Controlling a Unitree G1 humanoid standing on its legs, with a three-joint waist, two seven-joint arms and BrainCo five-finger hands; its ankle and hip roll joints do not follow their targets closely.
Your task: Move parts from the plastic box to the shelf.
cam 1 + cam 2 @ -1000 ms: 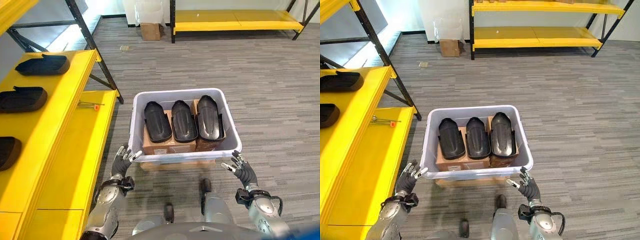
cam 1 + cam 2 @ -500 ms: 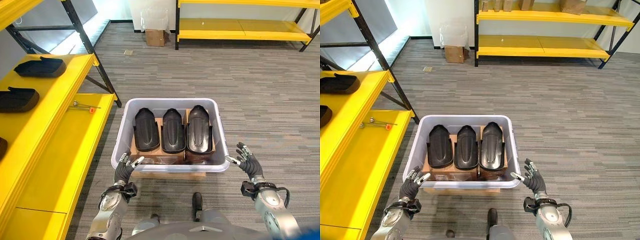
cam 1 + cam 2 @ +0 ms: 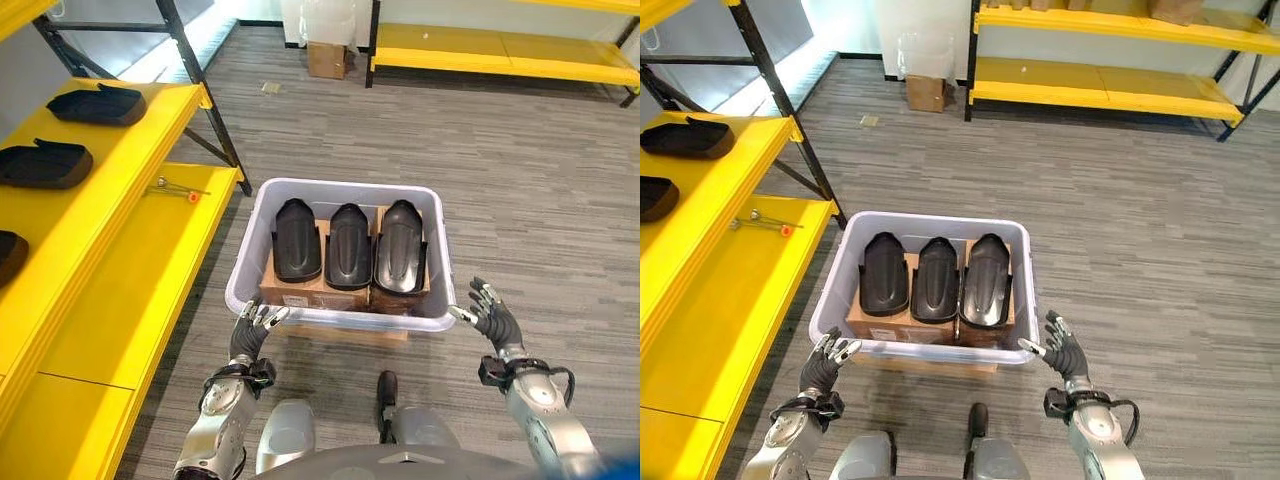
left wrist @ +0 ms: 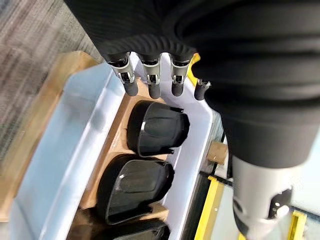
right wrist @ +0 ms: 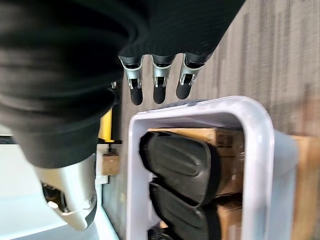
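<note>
While the plastic box (image 3: 342,312) sits on a wooden board on the grey floor (image 3: 520,180), three black parts (image 3: 350,245) lie side by side in it on top of cardboard cartons (image 3: 312,293). Just short of the box's near left corner hovers the left hand (image 3: 248,335), with fingers relaxed and spread, holding nothing. By the near right corner, the right hand (image 3: 492,315) is likewise open and empty, its fingers (image 5: 157,87) straight just outside the rim. To the robot's left stands the yellow shelf (image 3: 130,290), with more black parts (image 3: 42,165) lying on its upper level and a small tool (image 3: 176,189) on the lower level.
</note>
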